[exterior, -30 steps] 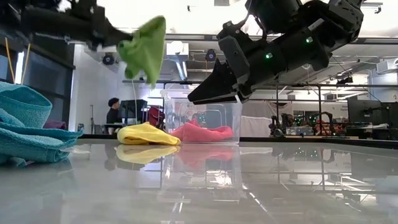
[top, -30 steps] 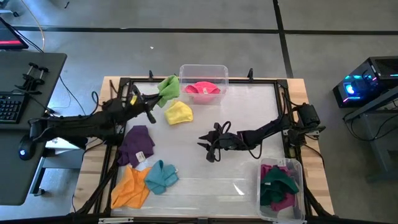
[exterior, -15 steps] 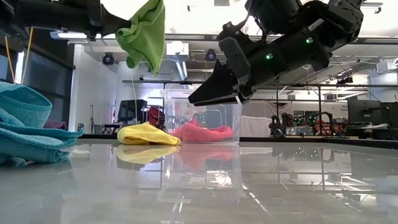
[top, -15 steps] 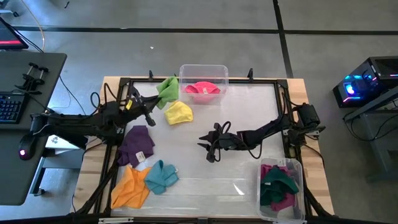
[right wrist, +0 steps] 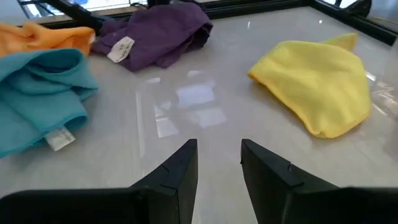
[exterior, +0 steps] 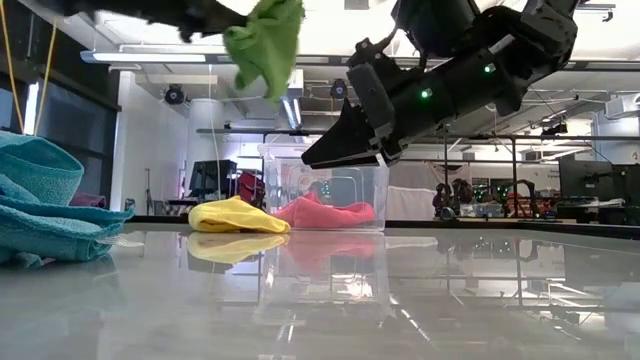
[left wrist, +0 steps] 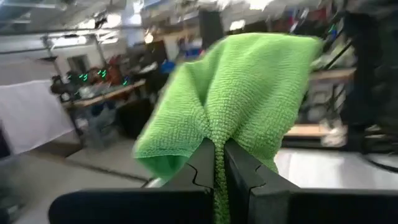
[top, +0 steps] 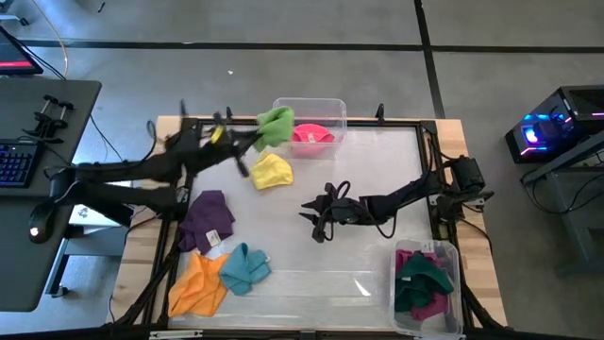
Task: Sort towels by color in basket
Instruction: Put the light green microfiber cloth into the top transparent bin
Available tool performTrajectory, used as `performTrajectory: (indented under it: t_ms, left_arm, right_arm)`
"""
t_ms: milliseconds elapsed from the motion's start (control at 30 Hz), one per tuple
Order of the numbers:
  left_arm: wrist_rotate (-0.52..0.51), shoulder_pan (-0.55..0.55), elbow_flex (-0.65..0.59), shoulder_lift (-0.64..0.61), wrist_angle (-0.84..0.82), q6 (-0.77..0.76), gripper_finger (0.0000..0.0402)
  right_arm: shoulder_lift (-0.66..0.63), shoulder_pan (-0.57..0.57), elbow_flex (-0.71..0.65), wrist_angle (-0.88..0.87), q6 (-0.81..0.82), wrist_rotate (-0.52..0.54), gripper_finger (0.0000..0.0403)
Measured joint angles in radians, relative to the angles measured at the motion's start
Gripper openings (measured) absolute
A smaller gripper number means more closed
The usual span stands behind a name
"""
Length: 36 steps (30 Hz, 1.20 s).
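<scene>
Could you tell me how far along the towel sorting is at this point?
Done: pink towel in the far bin; dark green and magenta in the near-right bin. In hand: left gripper carrying light green towel. Left: yellow, purple, orange, teal.

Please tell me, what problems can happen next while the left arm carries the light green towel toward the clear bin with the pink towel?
1. The left tool pinches only a fold of the green towel; the loose part may slip out before it is over the bin.
2. The towel hangs at the bin's edge, so it could drape over the wall or land beside the yellow towel.
3. The bin holds a pink towel; green dropped there may mix colors.
</scene>
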Motion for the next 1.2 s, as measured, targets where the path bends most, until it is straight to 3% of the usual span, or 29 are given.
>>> performTrajectory:
  t_ms: [100, 200, 333, 533, 833, 1200]
  left_arm:
    - [0.071, 0.072, 0.170, 0.149, -0.125, 0.014, 0.0003]
    - [0.183, 0.133, 0.346, 0.308, -0.278, 0.023, 0.0003]
    - [0.180, 0.174, 0.546, 0.504, -0.410, 0.075, 0.0003]
    - [0.162, 0.232, 0.772, 0.739, -0.692, 0.142, 0.0003]
    - [0.142, 0.290, 0.842, 0.909, -0.694, 0.215, 0.0022]
    - [0.193, 0.302, 0.843, 0.878, -0.659, 0.202, 0.0141]
  right_arm:
    - [-0.018, 0.003, 0.000, -0.119, -0.022, 0.010, 0.0119]
    - [-0.069, 0.025, 0.000, -0.308, 0.013, 0.089, 0.0119]
    - [-0.121, 0.061, 0.000, -0.467, 0.070, 0.173, 0.0119]
    - [-0.133, 0.109, 0.000, -0.488, 0.087, 0.183, 0.0119]
    - [-0.130, 0.127, 0.000, -0.476, 0.113, 0.219, 0.0119]
    - [-0.130, 0.126, 0.000, -0.462, 0.113, 0.219, 0.0119]
